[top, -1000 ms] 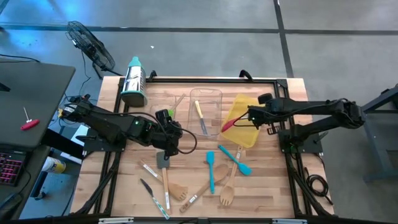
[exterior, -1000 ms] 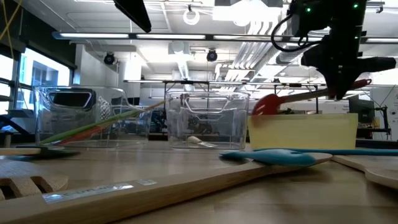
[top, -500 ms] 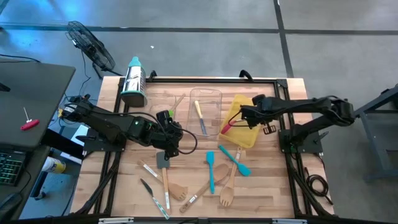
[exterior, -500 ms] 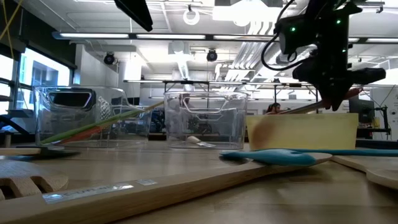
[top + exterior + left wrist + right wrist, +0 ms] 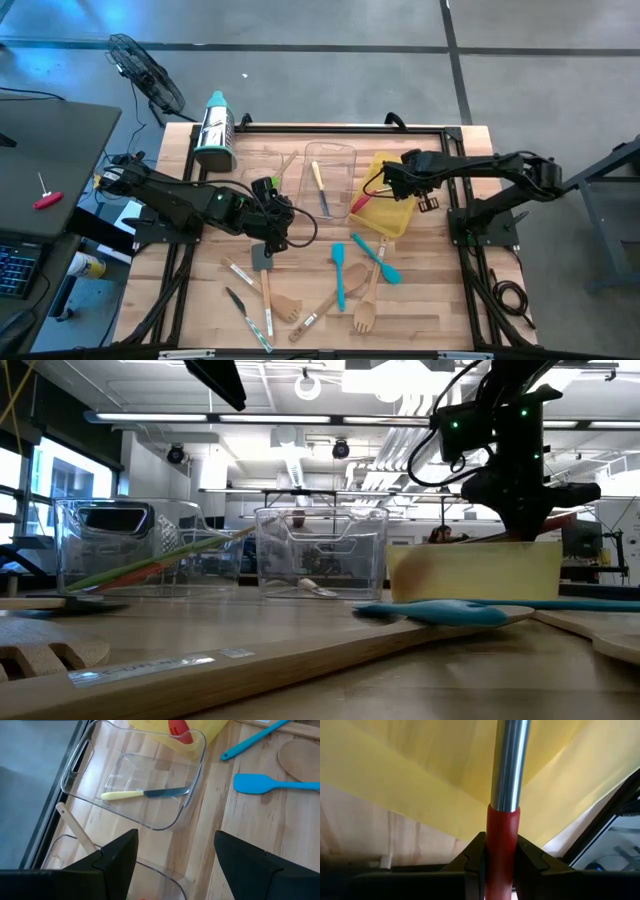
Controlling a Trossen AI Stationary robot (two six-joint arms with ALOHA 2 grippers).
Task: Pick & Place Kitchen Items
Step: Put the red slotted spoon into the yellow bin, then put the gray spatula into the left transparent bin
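The red spatula [image 5: 362, 203], steel shaft and red grip, is pinched in the right hand [image 5: 392, 183], its head down inside the yellow bin [image 5: 400, 212] directly below that hand. This looks like the placing step; next, release and lift clear. The left hand [image 5: 266, 232] hangs spread above the grey spatula [image 5: 263, 262] on the desk [image 5: 440, 290].

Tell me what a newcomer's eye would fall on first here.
The right tool holds a red utensil by its handle, its red end in the yellow bin at the table's right. Beside it, a clear bin holds a small knife; teal spatulas and wooden spoons lie scattered nearer.
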